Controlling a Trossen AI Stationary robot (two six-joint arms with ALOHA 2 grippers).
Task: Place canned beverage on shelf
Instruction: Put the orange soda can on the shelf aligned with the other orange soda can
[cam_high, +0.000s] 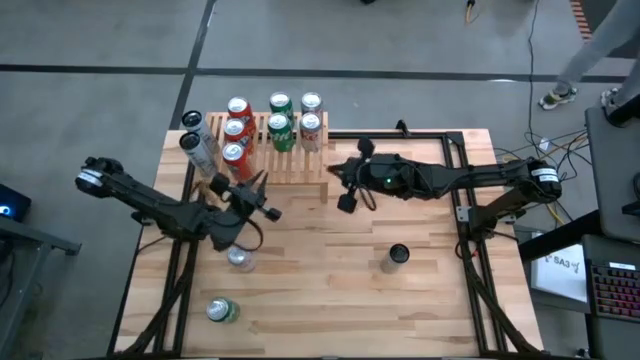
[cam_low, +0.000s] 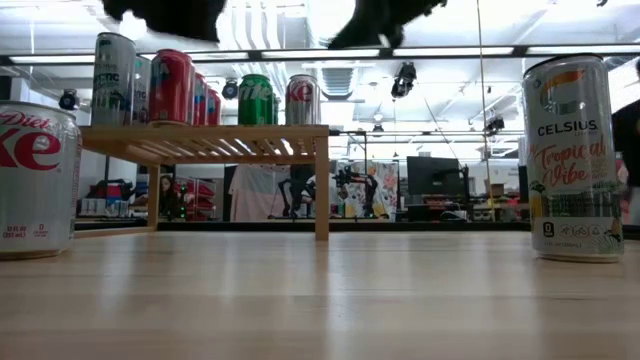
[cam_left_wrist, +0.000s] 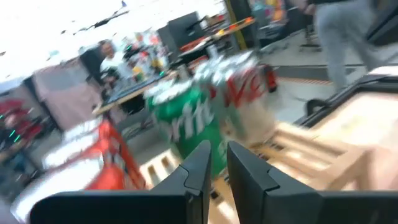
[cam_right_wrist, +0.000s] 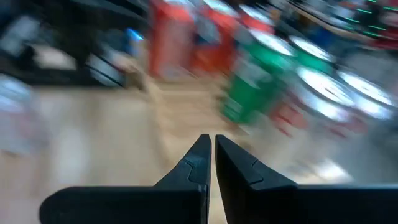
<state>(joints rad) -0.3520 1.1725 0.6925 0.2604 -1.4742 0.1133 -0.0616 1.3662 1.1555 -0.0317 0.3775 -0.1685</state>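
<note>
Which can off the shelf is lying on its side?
None; the green can near the table's front-left corner, the Diet Coke and Celsius can stand upright.

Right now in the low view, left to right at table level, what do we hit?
Diet Coke can → shelf with its row of cans on top → Celsius can.

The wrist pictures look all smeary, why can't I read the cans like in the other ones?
Both wrist views are motion-blurred: the left wrist view smears the green can and the right wrist view smears the whole can row. The low view is sharp, so the Celsius can reads clearly. The high view is sharp too, but its shelf cans look small.
</note>
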